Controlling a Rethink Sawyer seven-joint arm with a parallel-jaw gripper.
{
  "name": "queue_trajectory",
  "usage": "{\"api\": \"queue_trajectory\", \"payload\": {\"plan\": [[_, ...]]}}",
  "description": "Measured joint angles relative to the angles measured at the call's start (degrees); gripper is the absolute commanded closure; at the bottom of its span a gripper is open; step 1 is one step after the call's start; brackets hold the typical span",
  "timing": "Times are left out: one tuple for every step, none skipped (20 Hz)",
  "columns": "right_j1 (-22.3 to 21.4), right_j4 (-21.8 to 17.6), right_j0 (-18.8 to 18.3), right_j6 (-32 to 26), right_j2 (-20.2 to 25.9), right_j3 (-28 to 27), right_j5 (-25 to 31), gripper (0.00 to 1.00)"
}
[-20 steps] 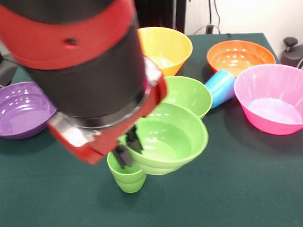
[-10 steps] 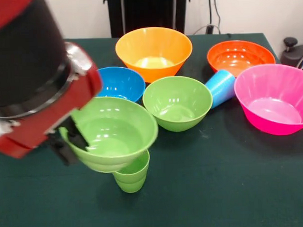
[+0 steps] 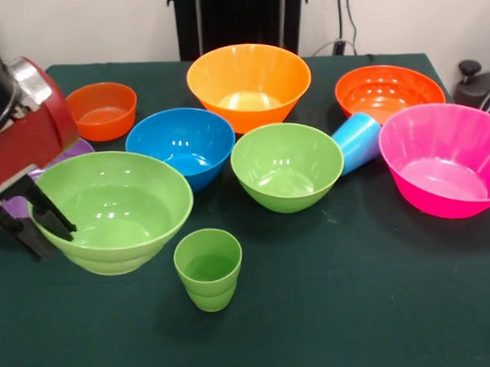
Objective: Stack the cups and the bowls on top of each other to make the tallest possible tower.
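Change: the red and black arm (image 3: 22, 127) has swung further toward the picture's left edge since a moment ago, carrying the large glossy lime green plastic bowl (image 3: 113, 208) off from above the cup; a small orange bowl and the whole blue bowl now show.
Cup, nearest: the small lime green plastic tumbler with a stepped lower part (image 3: 208, 269) stands upright and alone on the dark green table cloth (image 3: 354, 308), just right of the carried bowl and apart from it.
Gripper: the black gripper (image 3: 39, 221) is clenched on the large green bowl's left rim, one finger inside the wall, the other outside.
Carried bowl: upright, mouth up; its base is clear of the cloth.
Middle row: a medium green glossy bowl (image 3: 287, 166) sits at centre, a blue glossy bowl (image 3: 181, 145) to its left, and a light blue plastic tumbler (image 3: 357, 141) lying on its side to its right, between that bowl and the big pink bowl (image 3: 445, 160).
Left edge: a purple bowl (image 3: 71, 153) is mostly hidden behind the arm.
Far row: a small orange bowl (image 3: 102, 110), a large yellow-orange bowl (image 3: 249, 83), and a wide orange bowl (image 3: 389, 90).
Tower: nothing is stacked yet.
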Motion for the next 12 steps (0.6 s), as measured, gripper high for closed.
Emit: {"api": "queue_trajectory", "payload": {"plan": [[0.16,0.01,-0.31,0.0,0.01,0.01,0.0,1.0],[0.26,0.01,-0.42,0.0,0.01,0.0,0.0,1.0],[0.33,0.02,-0.47,0.0,0.01,0.0,0.0,1.0],[0.61,0.02,-0.64,0.0,0.04,0.0,0.0,1.0],[0.79,0.02,-0.71,0.0,0.07,0.0,0.0,1.0],[1.02,0.04,-0.77,0.0,0.1,0.0,0.0,1.0],[1.31,0.02,-0.81,0.0,0.1,0.0,0.0,1.0],[1.58,0.04,-0.81,0.0,0.1,0.0,0.0,1.0],[1.81,0.02,-0.8,0.0,0.17,-0.01,0.0,1.0],[2.03,0.02,-0.8,0.0,0.23,0.0,0.0,1.0],[2.37,0.04,-0.8,0.0,0.36,0.0,0.0,1.0],[2.91,0.02,-0.79,0.0,0.61,-0.01,0.0,1.0]]}}
